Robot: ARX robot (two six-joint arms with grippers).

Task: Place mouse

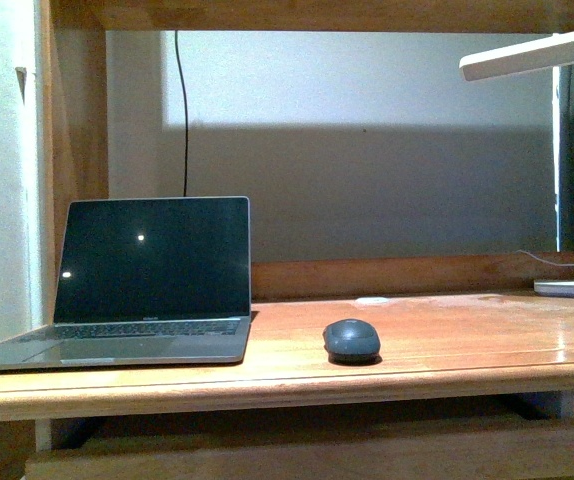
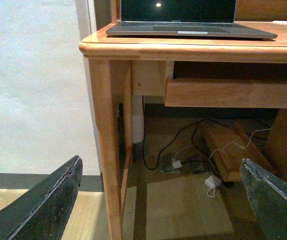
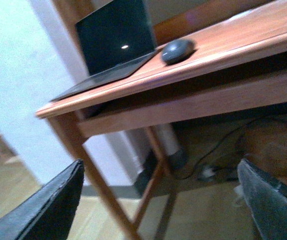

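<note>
The dark grey oval mouse (image 1: 352, 341) lies on the wooden desk (image 1: 447, 360), to the right of the open laptop (image 1: 147, 285). It also shows in the right wrist view (image 3: 177, 51), beside the laptop (image 3: 113, 42). No arm appears in the front view. My left gripper (image 2: 163, 200) is open and empty, held low below the desk's front edge, facing the desk leg (image 2: 108, 145). My right gripper (image 3: 163, 200) is open and empty, also low and well short of the desk, with the mouse far from its fingers.
A white desk lamp (image 1: 567, 150) stands at the right back of the desk. A small flat white disc (image 1: 372, 300) lies behind the mouse. A wooden shelf spans overhead. Cables and a charger (image 2: 211, 181) lie on the floor under the desk (image 2: 183, 50).
</note>
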